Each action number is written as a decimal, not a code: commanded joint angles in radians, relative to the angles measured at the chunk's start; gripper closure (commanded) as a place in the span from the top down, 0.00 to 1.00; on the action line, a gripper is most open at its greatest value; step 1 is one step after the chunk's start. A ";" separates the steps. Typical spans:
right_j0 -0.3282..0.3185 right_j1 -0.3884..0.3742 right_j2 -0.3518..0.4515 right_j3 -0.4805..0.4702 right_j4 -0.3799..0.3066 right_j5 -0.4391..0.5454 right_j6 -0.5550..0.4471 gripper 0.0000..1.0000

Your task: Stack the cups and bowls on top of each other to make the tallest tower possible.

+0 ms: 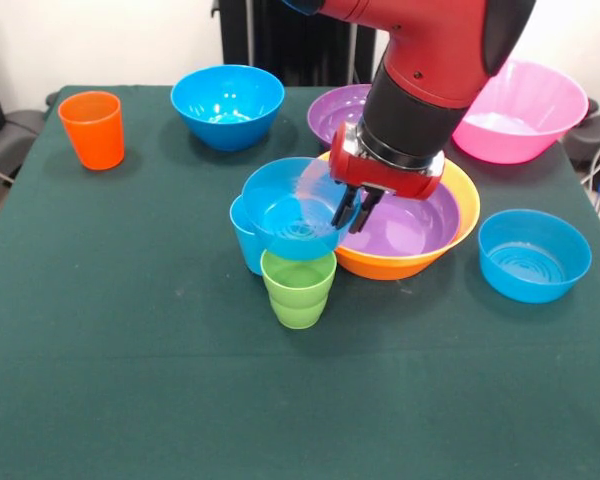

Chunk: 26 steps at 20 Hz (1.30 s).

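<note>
While the end effector (355, 212) pinches the rim of a small blue bowl (298, 208) above the green cup (298, 289) — thin, glossy plastic, likely light and slippery — the rim looks the surest hold.

The red and black arm (430, 60) comes down from the top edge, its thick black wrist ending in a red block that carries the gripper (352, 212); its two dark jaws point downward and sit close together, pinching a thin rim

Bowl (298, 215) atop two cups (298, 290)
</note>
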 commanded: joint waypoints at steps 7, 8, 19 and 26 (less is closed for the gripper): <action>0.006 0.022 0.113 -0.033 -0.038 0.052 -0.079 1.00; 0.007 0.023 0.113 -0.035 -0.037 0.059 -0.080 1.00; 0.011 0.023 0.109 -0.052 -0.034 0.107 -0.088 1.00; 0.015 -0.006 0.104 -0.036 -0.034 0.129 -0.090 1.00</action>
